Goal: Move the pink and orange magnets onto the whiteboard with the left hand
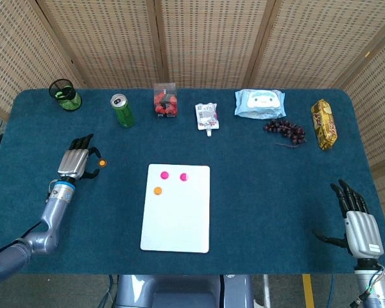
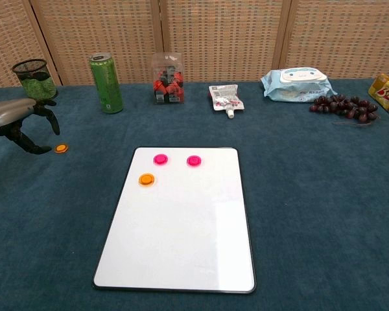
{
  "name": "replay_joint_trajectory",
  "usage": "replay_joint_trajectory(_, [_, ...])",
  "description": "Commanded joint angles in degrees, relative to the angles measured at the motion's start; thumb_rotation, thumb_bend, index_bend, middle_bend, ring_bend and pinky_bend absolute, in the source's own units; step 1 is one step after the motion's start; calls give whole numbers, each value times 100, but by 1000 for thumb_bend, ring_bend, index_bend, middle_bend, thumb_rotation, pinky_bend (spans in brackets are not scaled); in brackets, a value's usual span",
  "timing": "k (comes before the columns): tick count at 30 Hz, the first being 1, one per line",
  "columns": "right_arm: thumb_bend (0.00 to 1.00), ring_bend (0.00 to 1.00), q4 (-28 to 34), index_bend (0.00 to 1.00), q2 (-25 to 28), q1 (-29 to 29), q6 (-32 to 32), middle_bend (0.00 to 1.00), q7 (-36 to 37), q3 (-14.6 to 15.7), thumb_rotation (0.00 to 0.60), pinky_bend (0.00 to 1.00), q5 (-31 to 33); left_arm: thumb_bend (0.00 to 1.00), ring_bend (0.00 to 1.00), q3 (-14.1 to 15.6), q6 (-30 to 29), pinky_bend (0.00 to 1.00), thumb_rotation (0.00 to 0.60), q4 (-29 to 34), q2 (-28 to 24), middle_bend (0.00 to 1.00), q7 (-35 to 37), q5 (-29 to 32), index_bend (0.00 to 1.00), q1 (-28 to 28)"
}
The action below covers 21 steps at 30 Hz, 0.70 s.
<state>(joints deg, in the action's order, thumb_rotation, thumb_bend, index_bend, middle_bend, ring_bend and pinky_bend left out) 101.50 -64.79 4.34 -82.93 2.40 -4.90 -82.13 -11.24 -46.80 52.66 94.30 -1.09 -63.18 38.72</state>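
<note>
Orange magnet [image 1: 102,163]: lies on the cloth, not yet on the whiteboard [image 1: 177,224].
Left hand [image 1: 75,163]: beside it, fingers apart, holding nothing, ready to pick it up.

Left arm: extended forward over the table's left side, forearm angled up from the lower left corner in the head view.
Left hand [image 1: 75,163]: back facing up, fingers [image 2: 50,116] spread and curved downward, thumb set apart; nothing held.
Right arm: low at the table's near right corner.
Right hand [image 1: 358,220]: back facing up, fingers straight and apart, thumb out sideways; nothing held.
</note>
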Motion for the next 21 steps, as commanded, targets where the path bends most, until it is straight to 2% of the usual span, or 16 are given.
replay_joint_trajectory(1, [131,0,3,0,4,-1,2,0,5,2,600,62,2,324,0,22,111,0,600,-206,153,0,74,-30,407,35])
replay_joint_trajectory(13, [131,0,1,0,12,1,10,0,25,4,600,62,0,322,0,-70,146,0,600,-902,549,0,175,-119,407,149])
replay_joint_trajectory(21, [131,0,4,0,13,4,20,0,18,4,600,62,8,320,0,-104,315,0,600,-1181,637,0,215,-87,407,154])
